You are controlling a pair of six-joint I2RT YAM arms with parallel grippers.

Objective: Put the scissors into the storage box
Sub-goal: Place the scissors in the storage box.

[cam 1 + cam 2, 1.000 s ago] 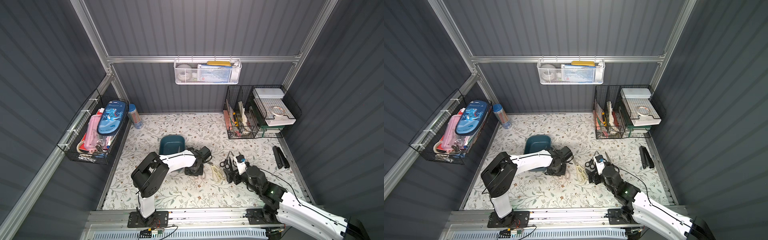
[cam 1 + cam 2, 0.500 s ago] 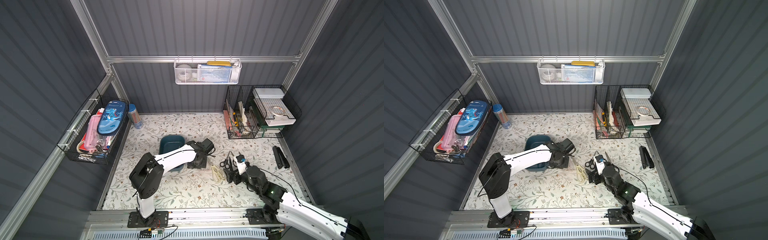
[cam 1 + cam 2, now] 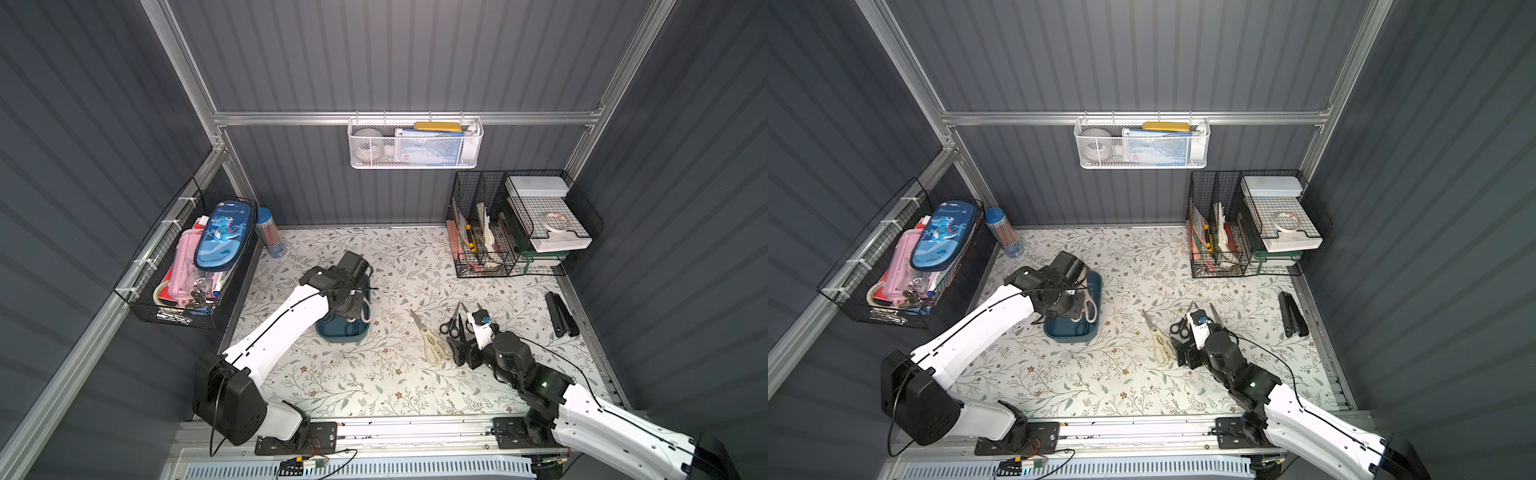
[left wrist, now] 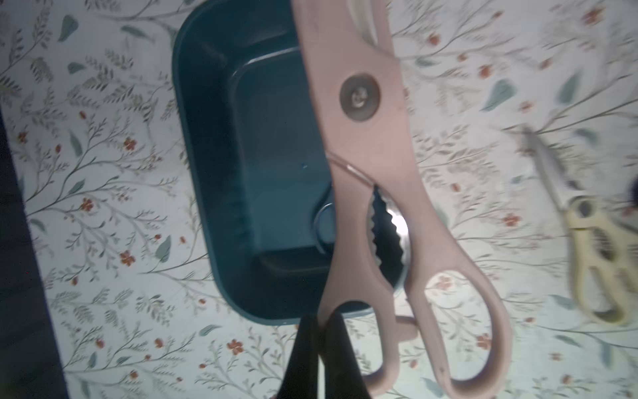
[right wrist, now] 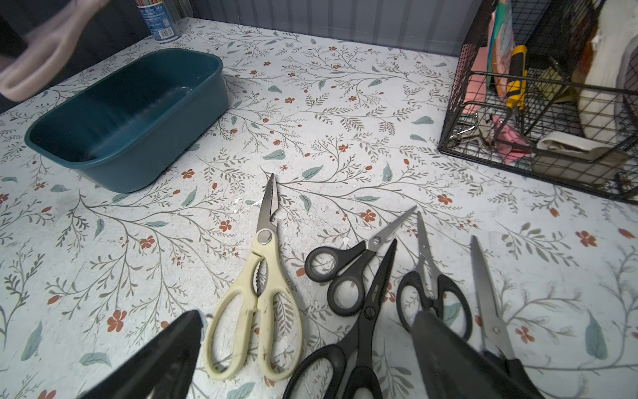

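Black fingers of the left gripper are clenched on one handle loop of the pink shears. The left wrist view shows these shears hanging above the storage box, running along one of its long walls with the handle loops out past its end. Both top views hide most of this under the wrist. Only the pale loops show there, over the box, which sits left of the table's middle.

The right gripper hovers low with its jaws spread wide, grasping nothing. Its wrist view lays out the scissors below it on the flowered table:
- the cream shears, blades pointing toward the box;
- a small black-handled pair;
- a long black pair;
- a slim black-handled pair;
- a steel blade furthest from the box.

In a top view only the cream shears and the small black pair are plain, with the rest tucked beneath the arm.

The last blade's handle is mostly cut off behind a gripper finger, so its colour is unclear. The left wrist picture is blurred, and the cream shears smear at its edge.
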